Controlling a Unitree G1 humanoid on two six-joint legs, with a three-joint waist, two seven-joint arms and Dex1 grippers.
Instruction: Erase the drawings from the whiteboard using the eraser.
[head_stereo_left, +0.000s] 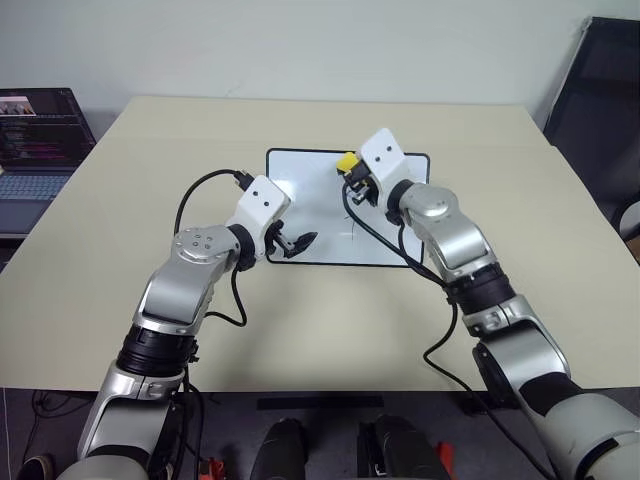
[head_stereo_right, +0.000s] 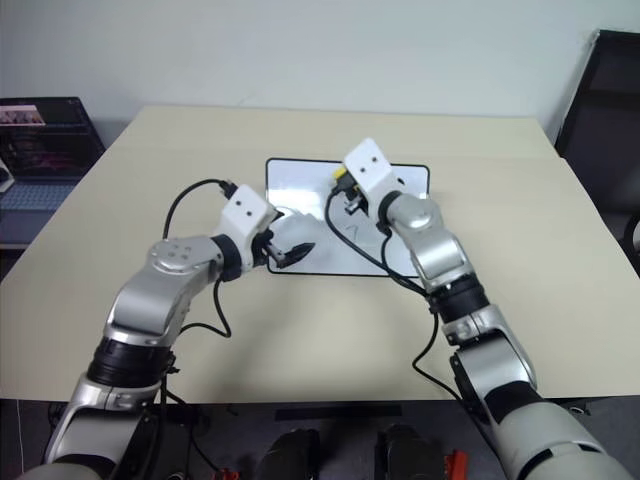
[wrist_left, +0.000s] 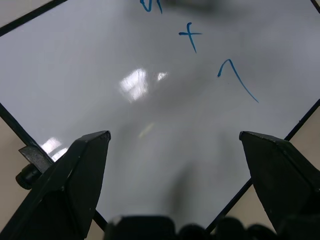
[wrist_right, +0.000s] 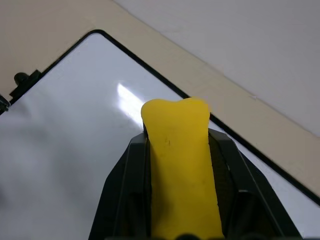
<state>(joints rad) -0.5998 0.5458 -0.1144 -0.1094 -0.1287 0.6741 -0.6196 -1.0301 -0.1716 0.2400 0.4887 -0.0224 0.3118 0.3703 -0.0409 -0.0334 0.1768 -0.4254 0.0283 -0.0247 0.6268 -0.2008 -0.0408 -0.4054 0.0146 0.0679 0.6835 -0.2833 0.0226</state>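
The whiteboard (head_stereo_left: 310, 185) lies flat in the middle of the tan table. Thin blue drawings run in a column on it: a cross (wrist_left: 190, 36), a "7" (wrist_left: 235, 80) and a cut-off mark (wrist_left: 150, 5). My left gripper (head_stereo_left: 297, 243) hovers open over the board's near left corner, its fingers (wrist_left: 85, 160) wide apart with nothing between them. My right gripper (wrist_right: 179, 140) is shut on the yellow eraser (wrist_right: 177, 150), whose end sticks out past the fingers. It is held above the board's far edge (head_stereo_left: 347, 162), apart from the surface.
The table (head_stereo_left: 150, 290) has bare room all around the board. An open laptop (head_stereo_left: 40, 130) stands off the table's far left. A black chair (head_stereo_left: 600, 90) is at the far right. Black cables (head_stereo_left: 200, 190) loop from both wrists. Small black knobs (wrist_right: 20, 78) sit at the board's short sides.
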